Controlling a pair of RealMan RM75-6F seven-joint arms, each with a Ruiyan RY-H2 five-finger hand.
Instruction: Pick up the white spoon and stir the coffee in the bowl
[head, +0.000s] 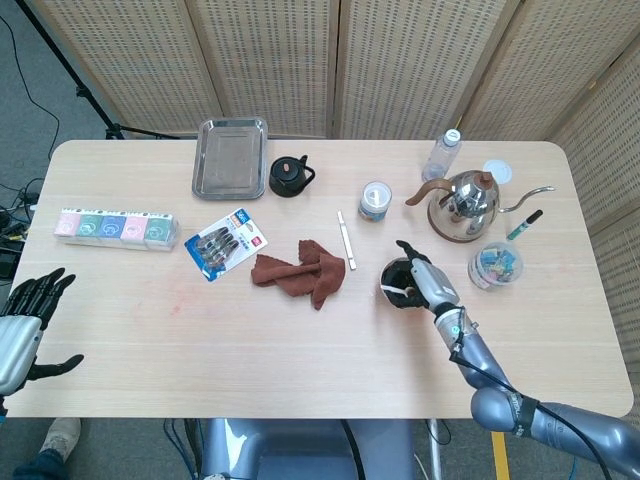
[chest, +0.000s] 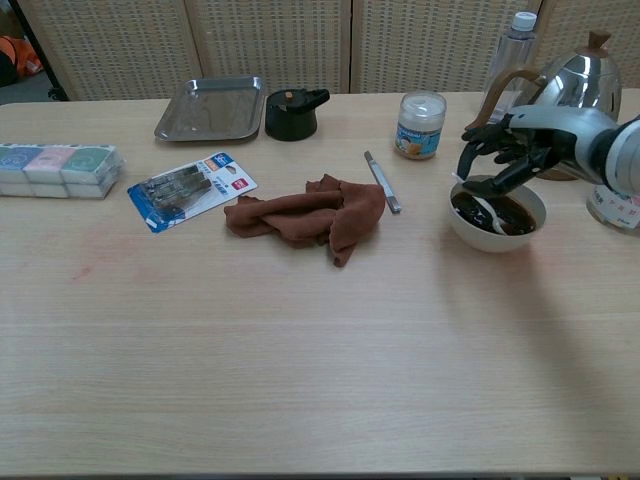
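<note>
Toward the right end of the pale wooden worktop (chest: 300, 330), the right hand (chest: 503, 152) hangs over the small white bowl of dark coffee (chest: 497, 213), its dark fingers (chest: 478, 132) curled down and pinching the handle of the white plastic spoon (chest: 484, 205), whose scoop dips into the coffee. In the head view the same hand (head: 424, 280) covers much of the bowl (head: 399, 287).

Behind the bowl, near the far edge, stand a small glass jar with a white lid (chest: 420, 124), a clear plastic bottle (chest: 514, 48) and a shiny steel gooseneck kettle with a brown handle (chest: 570, 82). A thin silver stick (chest: 382, 182) lies just left of the bowl, and a crumpled brown cloth (chest: 308, 216) lies mid-worktop. Further left are a blue-backed pack of clips (chest: 190, 189), a row of pastel boxes (chest: 57, 167), a rectangular steel tray (chest: 211, 108) and a squat black lidded pot (chest: 291, 112).

Off the worktop's near left corner, the left hand (head: 28, 322) hovers with its fingers spread, holding nothing.
</note>
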